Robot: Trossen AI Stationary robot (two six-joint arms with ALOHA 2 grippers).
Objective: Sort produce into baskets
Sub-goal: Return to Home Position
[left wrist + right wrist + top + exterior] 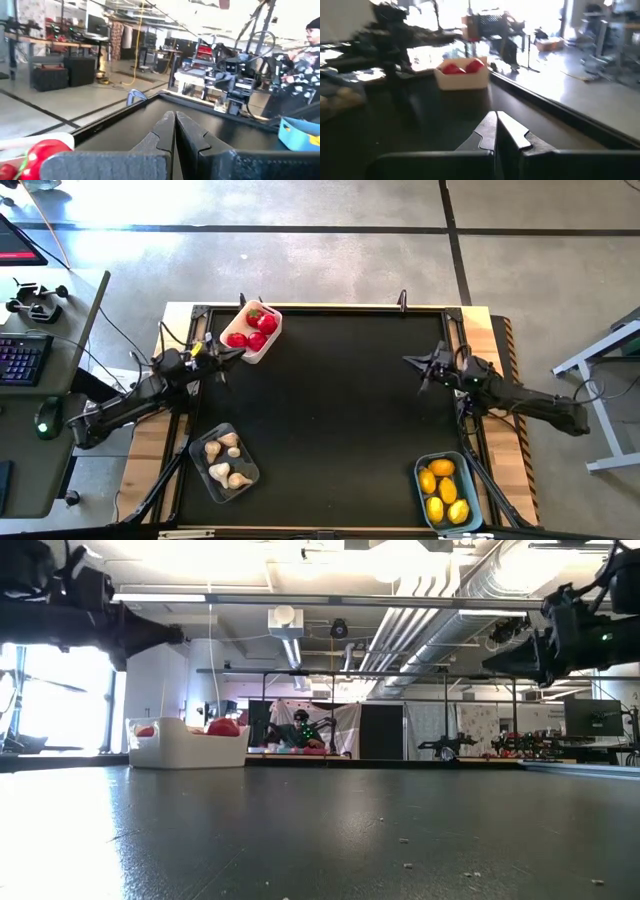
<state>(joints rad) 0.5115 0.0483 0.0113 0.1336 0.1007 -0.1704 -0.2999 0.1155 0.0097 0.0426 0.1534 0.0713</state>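
Note:
Red tomatoes (pixel 254 330) fill the white basket (pixel 270 345) at the table's far left. Whitish garlic bulbs (pixel 224 460) lie in the clear greyish basket (pixel 246 480) at the near left. Yellow lemons (pixel 444 488) sit in the light blue basket (pixel 421 492) at the near right. My left gripper (pixel 240 352) is shut and empty, raised at the left edge, just beside the white basket. My right gripper (pixel 407 361) is shut and empty, raised at the right edge, pointing toward the table's left.
The black mat (pixel 330 410) lies bare between the baskets. A wooden frame (pixel 500 330) borders the table. A keyboard (pixel 22 360) and a desk stand past the left edge. A person (pixel 310 55) stands beyond the table, seen in the left wrist view.

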